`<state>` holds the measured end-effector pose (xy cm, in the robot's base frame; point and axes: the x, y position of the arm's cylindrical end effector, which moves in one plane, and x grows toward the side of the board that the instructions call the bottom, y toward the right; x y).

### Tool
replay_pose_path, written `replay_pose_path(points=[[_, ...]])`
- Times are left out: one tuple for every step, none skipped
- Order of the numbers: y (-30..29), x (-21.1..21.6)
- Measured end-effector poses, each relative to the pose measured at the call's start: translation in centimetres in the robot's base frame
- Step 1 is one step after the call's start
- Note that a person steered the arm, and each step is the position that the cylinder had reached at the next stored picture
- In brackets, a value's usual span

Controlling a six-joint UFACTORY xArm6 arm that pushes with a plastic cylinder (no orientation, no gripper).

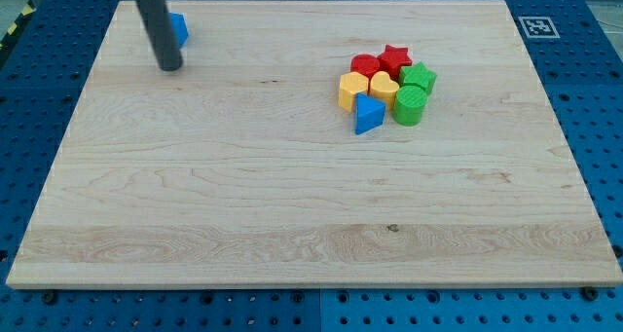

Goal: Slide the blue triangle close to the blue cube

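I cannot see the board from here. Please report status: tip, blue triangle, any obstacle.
My tip at top left, beside blue cube. Blue triangle far right, touching the yellow block in the cluster. Path between them open.

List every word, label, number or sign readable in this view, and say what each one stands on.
No readable words or numbers anywhere in the view.
One sign only: a black-and-white square marker of the fiducial kind, on the blue table, just outside the top right corner of the wooden board; it carries a pattern, no text.
The blocks, my tip and the blue pegboard table carry no lettering that I can see.
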<state>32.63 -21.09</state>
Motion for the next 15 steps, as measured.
replay_pose_path(points=[[-1.2, -3.9], [-1.2, -4.1], [-1.2, -5.9], [-1.1, -2.4], [-0.9, -0.8], [-0.6, -0.7], [1.4, 0.5], [3.9, 2.4], [7.0, 5.5], [10.8, 8.5], [16.1, 12.1], [22.3, 14.8], [29.0, 17.0], [34.1, 17.4], [34.2, 16.5]])
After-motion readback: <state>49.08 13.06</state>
